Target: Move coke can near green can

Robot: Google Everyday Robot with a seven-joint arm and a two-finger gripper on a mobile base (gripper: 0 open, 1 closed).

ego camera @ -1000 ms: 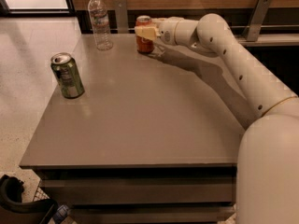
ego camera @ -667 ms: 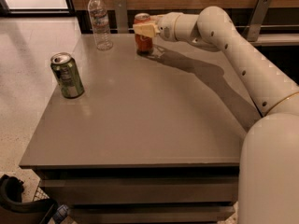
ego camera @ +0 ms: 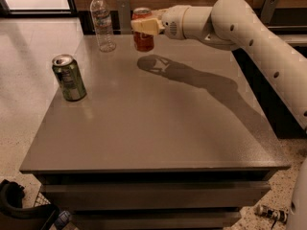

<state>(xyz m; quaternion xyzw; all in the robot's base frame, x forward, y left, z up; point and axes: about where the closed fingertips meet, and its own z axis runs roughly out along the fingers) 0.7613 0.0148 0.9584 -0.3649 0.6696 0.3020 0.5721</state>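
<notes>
The coke can (ego camera: 143, 35), red-orange with a silver top, hangs in the air above the far middle of the grey table (ego camera: 158, 123), upright, with its shadow on the tabletop below it. My gripper (ego camera: 144, 26) is shut on the can's upper part, reaching in from the right. The green can (ego camera: 69, 77) stands upright near the table's left edge, well to the left of and nearer than the held can.
A clear plastic water bottle (ego camera: 103, 22) stands at the far left of the table, just left of the held can. A wooden wall and metal brackets run behind the table. Light floor lies to the left.
The coke can has been lifted off the tabletop and carried slightly left in my gripper. The green can and bottle have not moved.
</notes>
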